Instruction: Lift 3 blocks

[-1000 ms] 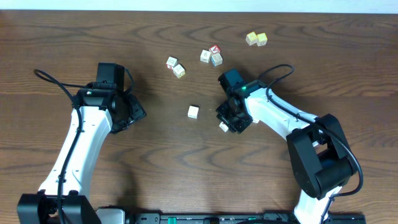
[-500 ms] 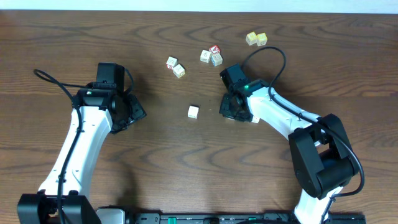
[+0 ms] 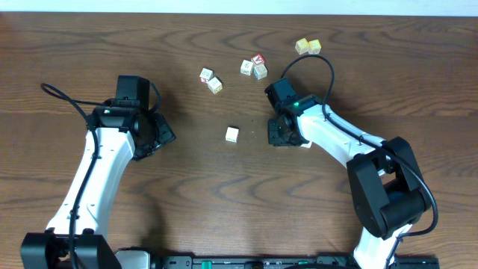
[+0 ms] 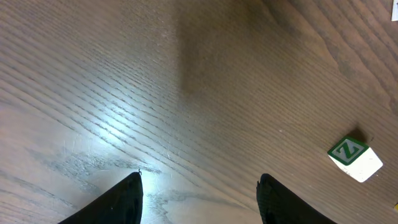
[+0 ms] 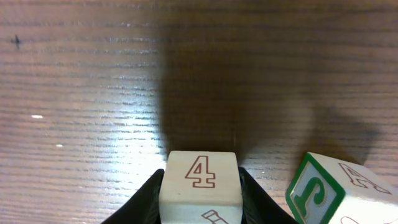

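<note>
In the right wrist view a whitish block printed with a red 4 (image 5: pixel 200 186) sits between my right gripper's fingers (image 5: pixel 148 199), which press on both its sides. A green-edged block (image 5: pixel 329 190) stands just to its right. From overhead the right gripper (image 3: pixel 278 137) covers the held block, and only a white corner of the neighbouring block (image 3: pixel 305 143) shows. Another whitish block (image 3: pixel 232 134) lies alone mid-table; the left wrist view shows it with a green Z (image 4: pixel 354 158). My left gripper (image 3: pixel 160 134) is open and empty, well to its left.
Two small cubes (image 3: pixel 211 80) lie at the back centre. A cluster with a red-topped cube (image 3: pixel 255 67) is beside them, close behind my right arm. A pale yellow pair (image 3: pixel 308 46) sits at the back right. Dark wood table (image 3: pixel 187 187).
My right gripper has shifted toward the back of the table and turned. The white block seen at its near-left tip is gone from there, and one now shows at its right. The left arm is still.
</note>
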You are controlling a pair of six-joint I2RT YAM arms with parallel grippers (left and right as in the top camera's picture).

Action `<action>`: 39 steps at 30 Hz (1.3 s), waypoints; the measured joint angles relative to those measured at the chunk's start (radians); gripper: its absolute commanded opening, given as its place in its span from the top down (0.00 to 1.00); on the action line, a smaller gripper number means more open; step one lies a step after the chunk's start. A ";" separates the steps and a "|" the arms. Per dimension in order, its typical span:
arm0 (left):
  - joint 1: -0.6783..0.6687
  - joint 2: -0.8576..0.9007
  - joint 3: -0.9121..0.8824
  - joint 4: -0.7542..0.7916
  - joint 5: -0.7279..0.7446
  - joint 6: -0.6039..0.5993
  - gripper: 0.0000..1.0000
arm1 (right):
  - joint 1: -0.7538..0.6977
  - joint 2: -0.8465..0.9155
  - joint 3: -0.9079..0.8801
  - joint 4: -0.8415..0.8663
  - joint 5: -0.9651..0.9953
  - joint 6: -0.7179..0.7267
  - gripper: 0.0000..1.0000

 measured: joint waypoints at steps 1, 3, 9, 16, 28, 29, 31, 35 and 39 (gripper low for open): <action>0.000 0.000 0.000 0.000 0.000 0.000 0.41 | 0.000 0.000 0.000 -0.002 -0.002 -0.002 0.54; 0.000 0.000 0.000 0.000 0.000 0.000 0.40 | 0.000 0.000 0.000 -0.002 -0.006 -0.010 0.44; 0.000 0.000 0.000 0.000 0.000 0.000 0.41 | 0.000 0.000 0.000 -0.001 -0.010 -0.013 0.34; 0.000 0.000 0.000 0.000 0.000 0.000 0.40 | 0.000 0.000 0.081 -0.114 -0.014 -0.001 0.30; 0.000 0.000 0.000 0.000 0.000 0.000 0.40 | -0.069 -0.003 0.427 -0.473 -0.013 0.022 0.31; 0.000 0.000 0.000 0.000 0.000 0.000 0.40 | -0.084 -0.003 0.426 -0.489 -0.013 0.023 0.31; 0.000 0.000 0.000 0.000 0.000 0.000 0.40 | -0.120 -0.003 0.407 -0.496 -0.013 0.027 0.31; 0.000 0.000 0.000 0.000 0.000 0.000 0.40 | -0.174 -0.003 0.325 -0.463 -0.011 0.039 0.33; 0.000 0.000 0.000 0.000 0.000 0.000 0.40 | -0.196 -0.003 0.209 -0.377 -0.036 0.050 0.34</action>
